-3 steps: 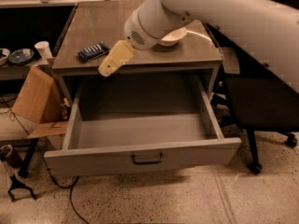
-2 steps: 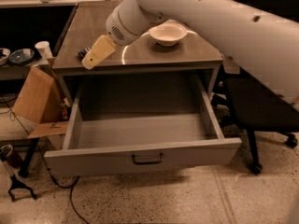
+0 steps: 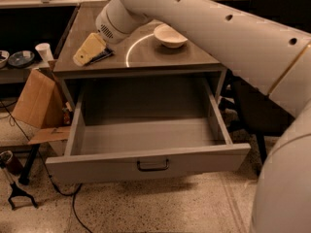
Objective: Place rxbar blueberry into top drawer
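Observation:
The rxbar blueberry (image 3: pixel 103 56) lies on the cabinet top near its front left corner; only a dark strip of it shows from under the gripper. My gripper (image 3: pixel 85 52), cream-coloured, is right over the bar's left part. How high it is above the surface, and whether it touches the bar, I cannot tell. The top drawer (image 3: pixel 150 154) is pulled wide open below, grey and empty inside, with its dark pull handle (image 3: pixel 153 165) at the centre of the front panel.
A white bowl (image 3: pixel 170 35) sits on the cabinet top at back right. A cardboard box (image 3: pixel 36 101) leans at the cabinet's left. A paper cup (image 3: pixel 43 52) and dishes (image 3: pixel 19 58) stand on a low shelf at left. A dark chair (image 3: pixel 262 115) is at right. My arm spans the upper right.
My gripper has swung left across the cabinet top and now sits over the bar, covering most of it. The bowl is still in view. The drawer has not moved.

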### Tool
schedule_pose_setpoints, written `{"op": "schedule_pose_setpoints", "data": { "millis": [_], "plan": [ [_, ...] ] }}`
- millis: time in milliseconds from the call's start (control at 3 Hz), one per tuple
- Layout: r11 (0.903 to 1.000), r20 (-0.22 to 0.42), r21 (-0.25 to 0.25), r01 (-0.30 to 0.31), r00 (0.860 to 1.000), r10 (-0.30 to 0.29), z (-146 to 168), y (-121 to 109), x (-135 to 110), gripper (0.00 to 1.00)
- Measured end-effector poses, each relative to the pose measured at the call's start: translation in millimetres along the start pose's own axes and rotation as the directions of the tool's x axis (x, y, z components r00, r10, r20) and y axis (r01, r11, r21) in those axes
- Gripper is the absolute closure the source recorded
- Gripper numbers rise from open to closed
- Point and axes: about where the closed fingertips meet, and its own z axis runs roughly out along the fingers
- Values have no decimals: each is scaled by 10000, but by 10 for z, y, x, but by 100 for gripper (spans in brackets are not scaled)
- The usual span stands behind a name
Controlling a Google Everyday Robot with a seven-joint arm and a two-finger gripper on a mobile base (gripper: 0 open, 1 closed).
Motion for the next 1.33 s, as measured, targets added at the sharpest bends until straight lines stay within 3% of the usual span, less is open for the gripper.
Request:
{"op": "schedule_pose_setpoints", "data": {
  "millis": [333,667,1000,1333],
  "plan": [
    [9975,120,627,-339,9994,332,73,-84,120,0],
    [9838,452,1545,-909,9954,849,203,-286,214,0],
    [9750,680,1801,-1302,9905,1197,449,-456,217,0],
    [9738,753,1633,-1583,9862,1476,743,-634,196,0]
  ]
}}
